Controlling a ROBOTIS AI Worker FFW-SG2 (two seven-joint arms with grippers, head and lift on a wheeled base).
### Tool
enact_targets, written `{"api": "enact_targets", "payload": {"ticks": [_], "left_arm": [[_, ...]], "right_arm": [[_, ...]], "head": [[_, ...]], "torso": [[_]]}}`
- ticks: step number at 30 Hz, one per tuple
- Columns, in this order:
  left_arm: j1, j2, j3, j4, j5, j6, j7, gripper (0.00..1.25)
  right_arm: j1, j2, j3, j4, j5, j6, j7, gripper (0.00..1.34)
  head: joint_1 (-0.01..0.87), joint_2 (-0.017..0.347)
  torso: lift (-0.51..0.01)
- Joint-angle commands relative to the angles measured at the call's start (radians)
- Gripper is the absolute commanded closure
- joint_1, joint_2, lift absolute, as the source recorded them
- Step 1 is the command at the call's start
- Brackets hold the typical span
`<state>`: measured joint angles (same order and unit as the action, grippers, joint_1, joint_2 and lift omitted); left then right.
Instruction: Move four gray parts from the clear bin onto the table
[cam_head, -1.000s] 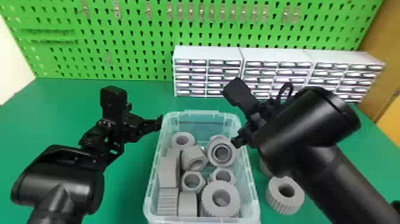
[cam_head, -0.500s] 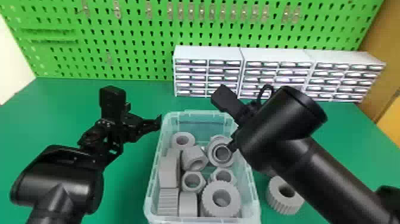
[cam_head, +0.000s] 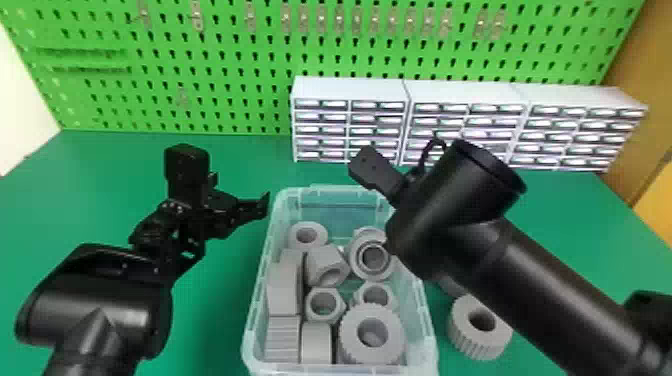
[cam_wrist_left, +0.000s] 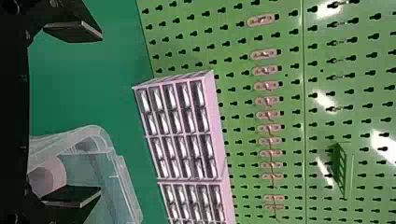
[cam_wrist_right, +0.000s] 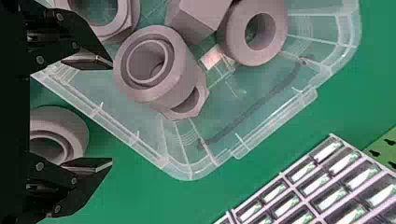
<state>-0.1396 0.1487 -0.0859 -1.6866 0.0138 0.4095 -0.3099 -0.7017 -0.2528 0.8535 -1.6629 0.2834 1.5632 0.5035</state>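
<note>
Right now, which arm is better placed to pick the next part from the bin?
Probably the right. Its open end effector is over the right rim of the bin, one finger near a gray part. The left end effector, also open, hangs mostly left of the bin.

text: none legible | labels: none legible | brands, numbers: none legible | signs: none legible

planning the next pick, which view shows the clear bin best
The head view, with nearly the whole clear bin and gray parts inside, though the right arm covers some rim. The right wrist view gives its far end close up; the left wrist view, a far corner.
</note>
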Motion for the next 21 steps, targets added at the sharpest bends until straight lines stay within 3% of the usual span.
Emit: {"api": "enact_targets", "payload": {"ticks": [1, 9, 21], "left_arm": [[0.0, 0.002, 0.0, 0.001, 0.0, 0.0, 0.0, 0.13], [0.002, 0.0, 0.003, 0.001, 0.0, 0.0, 0.0, 0.13], [0.003, 0.0, 0.012, 0.001, -0.001, 0.0, 0.0, 0.13]], "right_arm": [[-0.018, -0.003, 0.012, 0.032, -0.02, -0.032, 0.0, 0.52], [-0.062, -0.005, 0.114, 0.06, 0.003, -0.078, 0.001, 0.52], [-0.081, -0.006, 0.19, 0.097, -0.007, -0.153, 0.0, 0.52]], "head": [[0.686, 0.026], [0.686, 0.026], [0.686, 0.026]], "torso": [[-0.05], [-0.05], [-0.05]]}}
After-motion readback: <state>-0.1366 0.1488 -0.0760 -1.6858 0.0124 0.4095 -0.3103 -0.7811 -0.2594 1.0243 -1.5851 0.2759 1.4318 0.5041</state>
